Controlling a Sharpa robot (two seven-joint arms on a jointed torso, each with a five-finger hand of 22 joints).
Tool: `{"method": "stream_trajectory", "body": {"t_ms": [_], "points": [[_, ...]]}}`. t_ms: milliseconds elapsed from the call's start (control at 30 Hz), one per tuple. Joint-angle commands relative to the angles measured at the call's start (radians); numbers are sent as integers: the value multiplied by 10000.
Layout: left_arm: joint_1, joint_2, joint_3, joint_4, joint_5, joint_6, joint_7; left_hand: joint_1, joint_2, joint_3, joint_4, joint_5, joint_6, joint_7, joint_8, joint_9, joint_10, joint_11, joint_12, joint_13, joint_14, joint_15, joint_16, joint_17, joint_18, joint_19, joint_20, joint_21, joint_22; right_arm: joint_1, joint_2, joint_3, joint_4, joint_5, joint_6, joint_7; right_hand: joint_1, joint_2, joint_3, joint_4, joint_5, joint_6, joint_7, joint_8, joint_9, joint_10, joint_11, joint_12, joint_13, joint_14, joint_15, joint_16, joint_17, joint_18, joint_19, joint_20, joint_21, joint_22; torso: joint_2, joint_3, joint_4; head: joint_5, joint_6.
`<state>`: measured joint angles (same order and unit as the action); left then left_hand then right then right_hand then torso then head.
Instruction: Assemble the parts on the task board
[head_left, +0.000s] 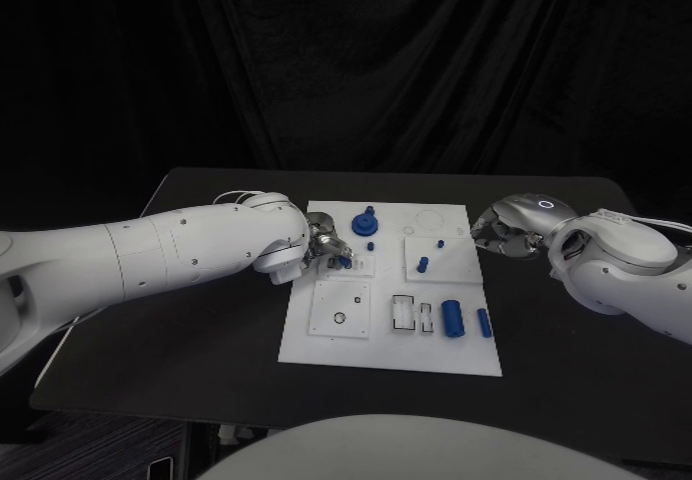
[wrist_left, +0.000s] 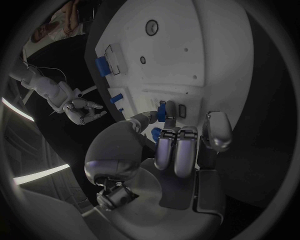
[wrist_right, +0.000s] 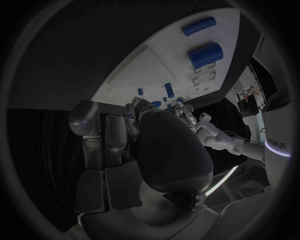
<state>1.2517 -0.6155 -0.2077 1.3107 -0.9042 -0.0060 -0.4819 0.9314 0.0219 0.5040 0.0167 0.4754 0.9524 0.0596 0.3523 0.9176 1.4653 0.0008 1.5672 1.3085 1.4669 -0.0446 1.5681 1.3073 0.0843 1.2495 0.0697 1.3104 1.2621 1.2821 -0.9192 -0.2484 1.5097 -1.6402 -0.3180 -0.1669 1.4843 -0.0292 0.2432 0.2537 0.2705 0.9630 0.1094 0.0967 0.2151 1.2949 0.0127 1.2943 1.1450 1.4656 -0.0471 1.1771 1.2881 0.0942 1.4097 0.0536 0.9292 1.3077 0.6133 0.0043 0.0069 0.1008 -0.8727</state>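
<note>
The white task board (head_left: 329, 340) lies in the middle of the black table. My left hand (head_left: 317, 247) is over the board's left edge and pinches a small blue part (head_left: 343, 262) (wrist_left: 162, 111) between thumb and fingertips, low over the board (wrist_left: 181, 45). My right hand (head_left: 505, 228) hovers just off the board's right edge, holding nothing, fingers curled closed (wrist_right: 115, 132). On the board are a blue knob-shaped part (head_left: 365, 222), a short peg (head_left: 423, 265), a large cylinder (head_left: 453, 318) (wrist_right: 206, 54) and a slimmer cylinder (head_left: 483, 322) (wrist_right: 200, 26).
Two white rectangular inserts (head_left: 405, 314) sit in the board's near middle, and a round hole (head_left: 339, 319) is in its near left plate. Bare black table (head_left: 216, 340) surrounds the board. A dark curtain hangs behind the table.
</note>
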Motion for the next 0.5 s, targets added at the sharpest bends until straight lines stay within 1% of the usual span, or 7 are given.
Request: {"method": "stream_trajectory", "body": {"t_ms": [33,133,200,300,433,467,500], "points": [[-84,14,-29,-23,64,-6,103,2,95,8,42,-110,11,-17,-70,-5,1055,-80,36,2623,1039,-57,27,2635,128,-32,-59,-57,-26,-27,-3,5,-2,-36,69,-199,-16,-4,70,-14,58,-13,-7,-40,-7,-63,-8,-68,-10,93,-60,-58,-15,155,-69,14,-34,1132,5,4,9,-15,1],[-104,14,-29,-30,64,-2,126,-22,96,5,56,-187,-22,-8,-98,1,1055,-72,36,2623,1039,-51,27,2635,133,-53,-58,-83,-43,-27,-6,5,-3,-36,81,-210,-16,-4,70,-14,58,-13,-7,-40,-7,-63,-8,-68,-10,93,-60,-58,-15,155,-69,14,-34,1132,7,3,12,-18,1],[-116,13,-29,-35,64,4,127,-75,105,-27,100,-444,-55,8,-143,20,1055,-56,36,2623,1039,-37,27,2635,141,-93,-50,-136,-69,-27,-10,5,-3,-36,89,-218,-19,-10,72,-14,59,-12,-6,-41,-7,-73,-8,-80,-28,90,-60,-77,-29,156,-70,14,-44,1130,6,4,11,-15,1],[-135,13,-29,-47,64,74,88,-90,116,-40,114,-599,-74,15,-173,33,1055,-47,36,2623,1039,-28,27,2635,158,-153,-44,-200,-117,-28,-12,5,-5,-36,107,-229,-19,-10,72,-14,59,-12,-6,-41,-7,-73,-8,-80,-28,90,-60,-77,-29,156,-70,14,-44,1130,0,4,2,-3,1],[-155,4,-29,-53,64,240,-7,-159,120,-171,189,-1081,-151,64,-292,47,1055,1,36,2623,1039,14,27,2635,202,-340,-10,-395,-251,-29,-10,5,-7,-36,127,-246,-20,-16,73,-14,59,-14,-5,-43,-9,-70,-7,-77,-24,88,-60,-85,-35,160,-76,14,-70,1124,0,3,-1,11,1],[-158,2,-29,-53,64,277,-32,-174,116,-203,205,-1110,-154,70,-303,48,1055,6,36,2623,1039,18,27,2635,206,-357,-7,-414,-264,-29,-9,5,-7,-36,130,-249,-20,-16,73,-14,59,-14,-5,-43,-9,-70,-7,-77,-24,88,-60,-85,-35,160,-76,14,-70,1124,0,2,-3,13,1],[-161,0,-29,-53,64,318,-62,-200,113,-324,264,-1242,-156,80,-336,54,1055,21,36,2623,1039,33,27,2635,214,-392,9,-459,-282,-29,-8,5,-8,-35,135,-253,-20,-16,73,-14,59,-14,-5,-43,-9,-70,-7,-77,-24,88,-60,-85,-35,160,-76,14,-70,1124,0,2,-3,12,1]]}}
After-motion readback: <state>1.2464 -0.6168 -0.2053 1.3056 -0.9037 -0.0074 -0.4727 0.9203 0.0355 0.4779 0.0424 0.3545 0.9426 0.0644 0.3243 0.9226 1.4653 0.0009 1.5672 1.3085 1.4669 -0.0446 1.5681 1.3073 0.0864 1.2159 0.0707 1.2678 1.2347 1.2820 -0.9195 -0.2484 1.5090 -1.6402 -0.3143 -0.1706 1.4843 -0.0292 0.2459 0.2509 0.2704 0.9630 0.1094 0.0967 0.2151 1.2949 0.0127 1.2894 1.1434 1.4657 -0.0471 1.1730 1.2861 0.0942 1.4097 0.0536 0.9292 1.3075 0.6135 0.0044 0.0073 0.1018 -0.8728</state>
